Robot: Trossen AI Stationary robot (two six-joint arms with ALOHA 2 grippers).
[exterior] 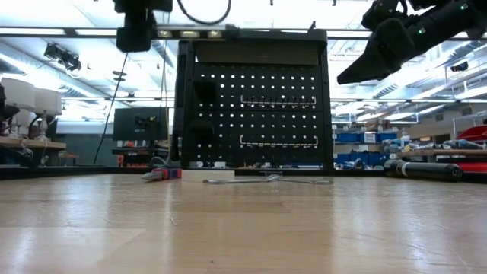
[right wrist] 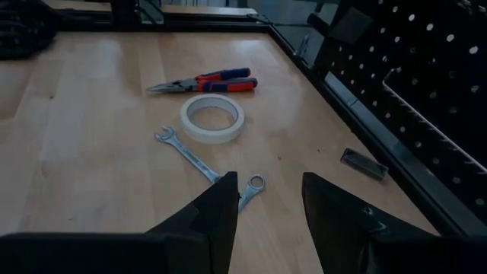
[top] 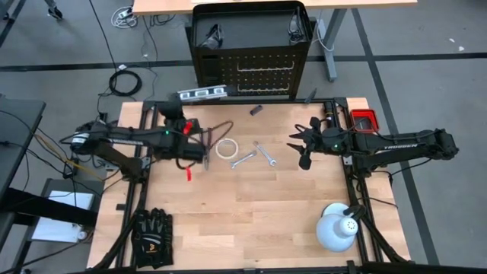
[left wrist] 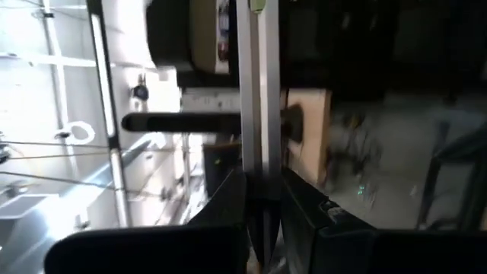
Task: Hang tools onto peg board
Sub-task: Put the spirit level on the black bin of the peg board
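The left gripper [top: 176, 106] is up at the table's back left corner, clamped on the level [top: 202, 93], a slim bar with a pale metallic face lying crosswise just in front of the peg board [top: 251, 72]. In the left wrist view the level [left wrist: 257, 114] runs as a narrow silver strip straight out from between the dark fingers [left wrist: 228, 202], which press on it from both sides.

The peg board is an upright black panel with rows of small holes and pale hook rails, capped by a black tray shelf.

On the table [top: 251, 221] the white tape roll [top: 227, 148] lies flat near the middle. Two silver wrenches [top: 253, 155] lie just beside it, crossing in a V. The red-handled pliers [top: 188, 172] lie on the left arm's side.

The right gripper [top: 306, 143] hangs above the table's right side with its fingers apart and nothing between them, the wrenches [right wrist: 202, 164] and tape [right wrist: 213, 118] ahead of it.
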